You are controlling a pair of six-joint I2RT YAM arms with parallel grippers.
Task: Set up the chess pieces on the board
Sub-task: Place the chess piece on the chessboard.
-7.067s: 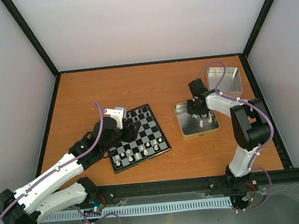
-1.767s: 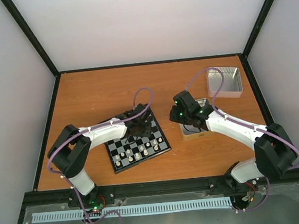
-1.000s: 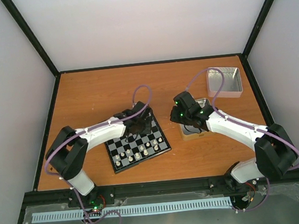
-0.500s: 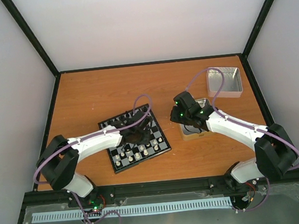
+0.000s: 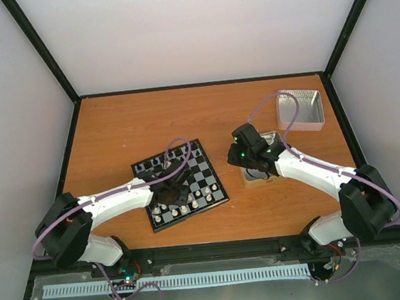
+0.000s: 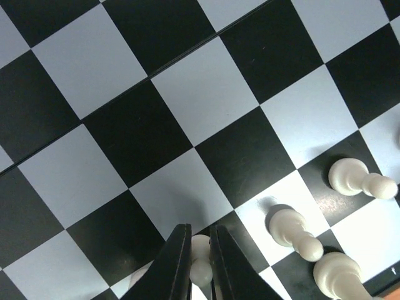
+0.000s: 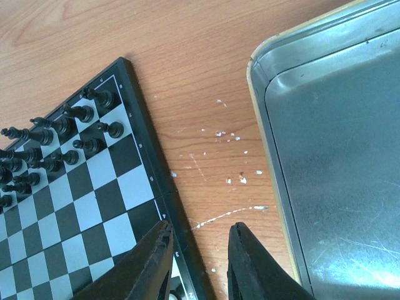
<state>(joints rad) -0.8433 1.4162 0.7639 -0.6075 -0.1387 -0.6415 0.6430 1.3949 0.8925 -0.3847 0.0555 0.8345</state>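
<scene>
the left gripper (image 6: 199, 230) is clamped on a cream-white chess piece (image 6: 200, 253) low over the board (image 6: 206, 94) beside other white pieces (image 6: 292, 230), while the right gripper (image 7: 199, 234) hangs part-open and empty between board and silver tin (image 7: 325, 162), the board's rim markings (image 7: 139, 147) too small to read.

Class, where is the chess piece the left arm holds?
The chess piece is bottom centre in the left wrist view, between the fingers, over the board.

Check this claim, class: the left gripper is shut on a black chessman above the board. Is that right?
No. The left gripper is shut on a cream-white chessman, not a black one, above the board. The left wrist view shows it.
</scene>
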